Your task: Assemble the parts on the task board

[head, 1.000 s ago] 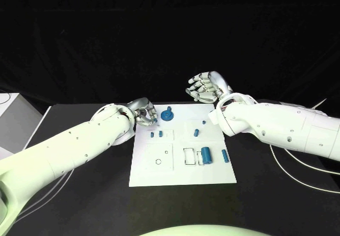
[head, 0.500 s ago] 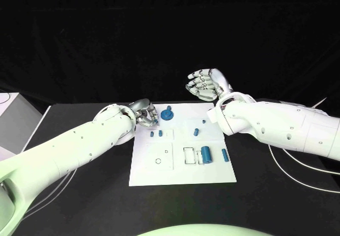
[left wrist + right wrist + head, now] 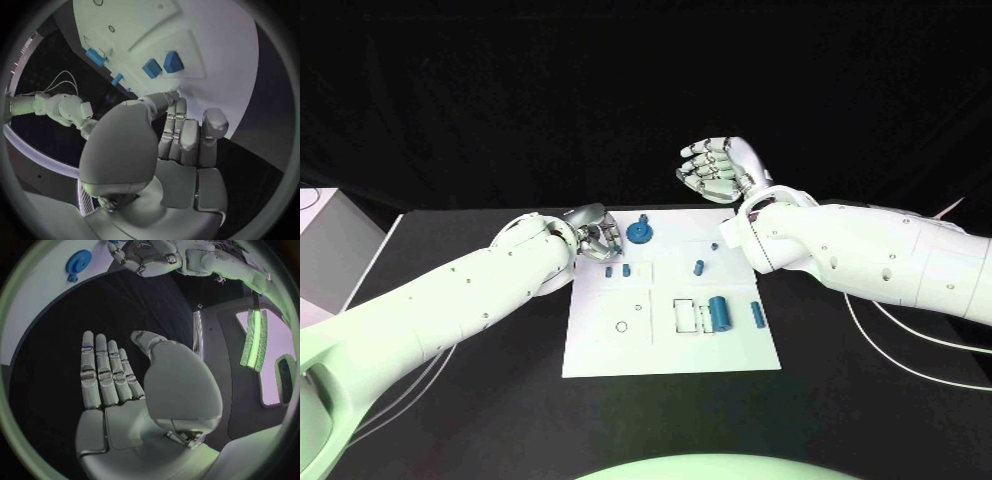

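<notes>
On the bench (image 3: 473, 400) lies the white task board (image 3: 668, 355), carrying perhaps seven blue parts (image 3: 720, 313). Left robot hand (image 3: 596, 235) curled around a small blue part at its corner; right robot hand (image 3: 718, 172) raised, open, empty.

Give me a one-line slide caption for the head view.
Left hand at the task board edge beside the blue gear; right hand raised beyond it.
</notes>
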`<action>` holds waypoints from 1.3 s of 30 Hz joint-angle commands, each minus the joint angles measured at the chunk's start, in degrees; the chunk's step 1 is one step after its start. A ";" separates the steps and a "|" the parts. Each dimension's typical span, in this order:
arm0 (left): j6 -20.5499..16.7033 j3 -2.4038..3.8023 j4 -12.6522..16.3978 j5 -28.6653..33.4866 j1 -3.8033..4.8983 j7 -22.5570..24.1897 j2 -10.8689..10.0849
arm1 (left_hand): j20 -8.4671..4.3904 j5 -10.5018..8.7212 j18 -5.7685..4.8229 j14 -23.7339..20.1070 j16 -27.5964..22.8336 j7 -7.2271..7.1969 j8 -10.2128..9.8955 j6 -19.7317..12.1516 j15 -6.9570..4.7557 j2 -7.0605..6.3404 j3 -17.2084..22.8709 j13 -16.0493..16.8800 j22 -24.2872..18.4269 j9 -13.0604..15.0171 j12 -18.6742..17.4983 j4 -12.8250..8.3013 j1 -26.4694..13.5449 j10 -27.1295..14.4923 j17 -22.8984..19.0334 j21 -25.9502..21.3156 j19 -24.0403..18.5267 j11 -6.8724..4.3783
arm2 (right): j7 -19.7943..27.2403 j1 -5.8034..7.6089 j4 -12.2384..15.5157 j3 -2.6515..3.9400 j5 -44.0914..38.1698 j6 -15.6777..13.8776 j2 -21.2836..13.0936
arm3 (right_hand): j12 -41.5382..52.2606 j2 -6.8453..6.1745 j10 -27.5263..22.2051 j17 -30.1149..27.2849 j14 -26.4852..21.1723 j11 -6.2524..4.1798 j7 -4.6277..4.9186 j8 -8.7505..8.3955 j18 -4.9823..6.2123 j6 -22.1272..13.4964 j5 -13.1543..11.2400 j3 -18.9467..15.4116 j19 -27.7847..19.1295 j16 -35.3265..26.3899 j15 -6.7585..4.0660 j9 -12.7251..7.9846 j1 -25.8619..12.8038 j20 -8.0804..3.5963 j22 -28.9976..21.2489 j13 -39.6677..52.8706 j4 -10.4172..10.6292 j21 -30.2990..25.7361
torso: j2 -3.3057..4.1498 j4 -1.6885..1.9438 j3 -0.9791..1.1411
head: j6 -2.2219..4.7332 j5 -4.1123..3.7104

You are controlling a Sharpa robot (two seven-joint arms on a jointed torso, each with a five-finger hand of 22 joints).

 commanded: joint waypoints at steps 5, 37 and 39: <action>1.12 -0.14 -0.10 0.14 -0.07 0.23 0.42 | 0.13 0.05 -1.02 -0.09 -0.14 0.05 -0.09 0.28 -0.04 0.19 -0.03 -0.05 0.17 0.05 -0.40 -0.44 -0.30 0.48 0.00 0.34 0.30 -0.06 | 1.26 -0.04 0.08 0.01 0.25 0.28 0.09 | 0.18 0.45 -0.03 -0.37 -0.39 0.32 2.17 -0.24 0.72 0.05 0.43 0.12 -0.59 -0.46 0.14 -0.14 -0.29 -0.05 -0.41 -0.19 -0.56 -0.28 | 0.07 -0.05 -0.01 | 0.01 -0.03; 2.62 -1.13 -1.12 0.06 -0.16 -0.28 1.30 | 0.15 0.03 -0.98 -0.18 -0.19 0.10 -0.21 0.34 -0.03 0.21 -0.01 -0.05 0.00 0.06 -0.55 -0.54 -0.34 0.57 -0.22 0.25 0.15 -0.03 | 1.14 -0.06 0.15 0.01 0.25 0.54 0.16 | 0.24 0.42 -0.06 -0.94 -0.48 0.38 2.21 -0.23 0.72 0.14 0.78 0.20 -0.91 -0.94 0.25 -0.23 -0.42 0.08 -1.10 -0.31 -0.63 -0.30 | 0.04 -0.02 0.01 | -0.30 -0.42; 2.87 -1.18 -1.13 0.02 -0.16 -0.39 1.31 | 0.15 0.03 -0.98 -0.18 -0.19 0.10 -0.21 0.34 -0.03 0.21 -0.01 -0.05 0.00 0.06 -0.55 -0.54 -0.34 0.57 -0.22 0.25 0.15 -0.03 | 1.12 -0.06 0.15 0.01 0.25 0.57 0.15 | 0.24 0.41 -0.07 -1.02 -0.50 0.39 2.21 -0.23 0.72 0.15 0.80 0.20 -0.96 -1.01 0.27 -0.24 -0.44 0.10 -1.20 -0.32 -0.64 -0.30 | 0.02 -0.02 0.01 | -0.31 -0.43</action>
